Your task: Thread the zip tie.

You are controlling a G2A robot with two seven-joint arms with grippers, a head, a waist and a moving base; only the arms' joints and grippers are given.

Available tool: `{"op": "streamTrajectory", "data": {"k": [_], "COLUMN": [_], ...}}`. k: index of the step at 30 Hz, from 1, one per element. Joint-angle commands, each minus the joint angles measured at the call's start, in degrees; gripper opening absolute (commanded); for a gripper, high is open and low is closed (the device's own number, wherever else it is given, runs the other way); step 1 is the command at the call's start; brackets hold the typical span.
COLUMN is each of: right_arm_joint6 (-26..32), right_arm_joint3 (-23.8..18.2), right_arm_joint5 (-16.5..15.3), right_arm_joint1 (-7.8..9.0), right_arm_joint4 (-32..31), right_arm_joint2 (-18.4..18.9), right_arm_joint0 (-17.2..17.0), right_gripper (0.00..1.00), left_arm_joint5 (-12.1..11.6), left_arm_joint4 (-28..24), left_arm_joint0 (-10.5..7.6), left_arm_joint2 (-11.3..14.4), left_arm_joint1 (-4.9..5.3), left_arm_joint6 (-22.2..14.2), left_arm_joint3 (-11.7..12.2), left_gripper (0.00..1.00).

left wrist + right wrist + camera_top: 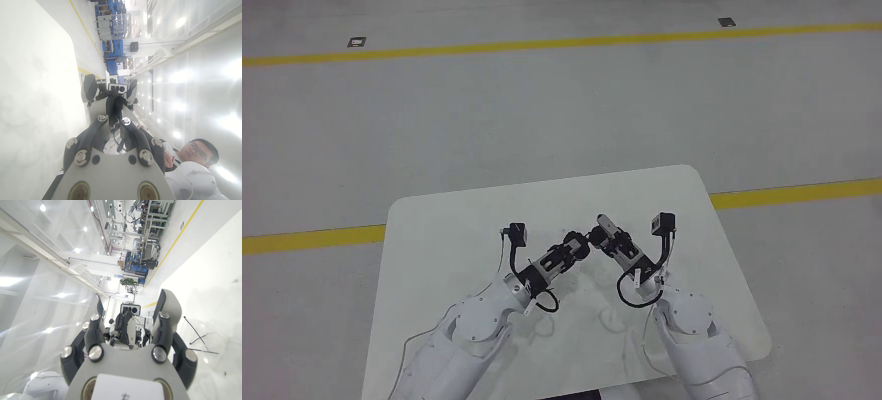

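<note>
Both arms meet above the middle of the white table [442, 260]. My left gripper [580, 247] is shut, its black-padded tips [111, 93] pressed together; I cannot make out a zip tie between them. My right gripper [602, 228] faces it and is open, and its two fingers [166, 306] stand on either side of the left gripper's tips [128, 314]. In the left wrist view the right gripper [111, 86] shows just beyond my own tips, spread wide. Black zip ties [196, 336] lie crossed in a clear box.
The clear box [208, 328] sits on the table beside the right arm, close to the near edge. The table's rounded far corner [70, 39] lies beyond the grippers. A yellow floor line [542, 43] runs behind the table.
</note>
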Motion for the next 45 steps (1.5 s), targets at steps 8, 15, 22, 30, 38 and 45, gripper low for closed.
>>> {"op": "streamTrajectory", "data": {"k": [8, 15, 22, 30, 38, 45], "right_arm_joint6": [3.42, 4.17, 4.38, 4.12, 4.12, 4.12], "right_arm_joint3": [2.47, 4.74, 8.50, 9.20, 9.20, 9.20], "right_arm_joint5": [0.00, 0.00, 0.00, 0.00, 0.00, 0.00], "right_arm_joint1": [-0.34, -0.58, -0.54, -0.43, -0.43, -0.43], "right_arm_joint4": [4.85, 5.63, 5.82, 6.02, 6.02, 6.02], "right_arm_joint2": [0.04, 0.08, -0.23, -0.12, -0.12, -0.12], "right_arm_joint0": [0.44, 1.00, 2.30, 2.65, 2.65, 2.65], "right_gripper": [0.45, 0.39, 0.40, 1.00, 1.00, 1.00], "left_arm_joint5": [-1.80, -1.02, 0.11, 0.41, -3.17, -6.87], "left_arm_joint4": [0.12, 4.62, 7.51, 7.33, 7.98, 6.01], "left_arm_joint0": [0.23, 0.16, 1.00, 1.03, 2.58, 9.13], "left_arm_joint2": [-0.47, -0.93, -1.69, -1.14, -2.79, -11.57], "left_arm_joint1": [0.47, 1.10, 1.96, 2.02, 2.82, 5.38], "left_arm_joint6": [-2.27, -3.40, -6.10, -7.37, -8.87, -13.21], "left_arm_joint3": [-0.18, -0.34, -1.39, -2.56, -2.93, -7.40], "left_gripper": [0.00, 0.00, 0.00, 0.00, 0.00, 0.00]}}
